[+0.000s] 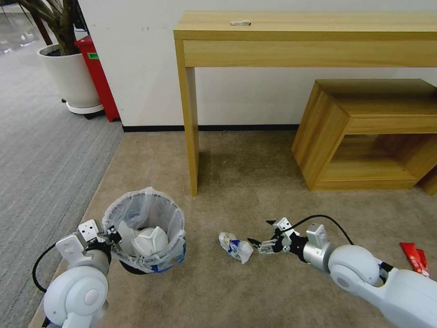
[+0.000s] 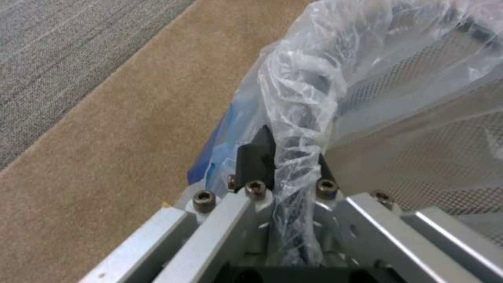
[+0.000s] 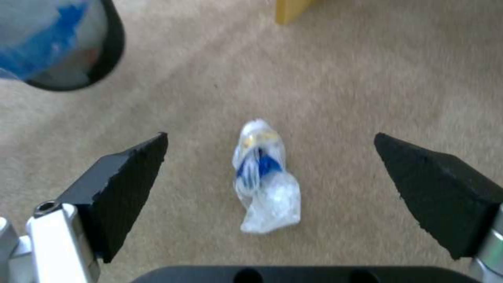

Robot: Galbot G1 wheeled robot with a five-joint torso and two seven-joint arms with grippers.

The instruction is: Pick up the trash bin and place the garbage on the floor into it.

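Observation:
The trash bin [image 1: 144, 230], lined with a crinkly white bag and holding white crumpled pieces, stands low on the left of the beige floor [image 1: 255, 182]. My left gripper [image 1: 111, 237] is shut on its near rim; in the left wrist view the gripper [image 2: 293, 145] pinches bag and rim between black fingers [image 2: 256, 157]. A piece of garbage, a crumpled blue-white wrapper [image 1: 235, 247], lies to the right of the bin. My right gripper [image 1: 261, 232] hovers open just beside it; in the right wrist view the wrapper [image 3: 265, 177] lies between the spread gripper [image 3: 270, 134].
A red wrapper [image 1: 413, 257] lies by my right arm. A tall wooden desk [image 1: 305, 41] and a low wooden bench [image 1: 368, 132] stand along the wall. A potted plant [image 1: 73, 77] and a red box [image 1: 98, 77] sit on the grey ribbed carpet [image 1: 41, 159].

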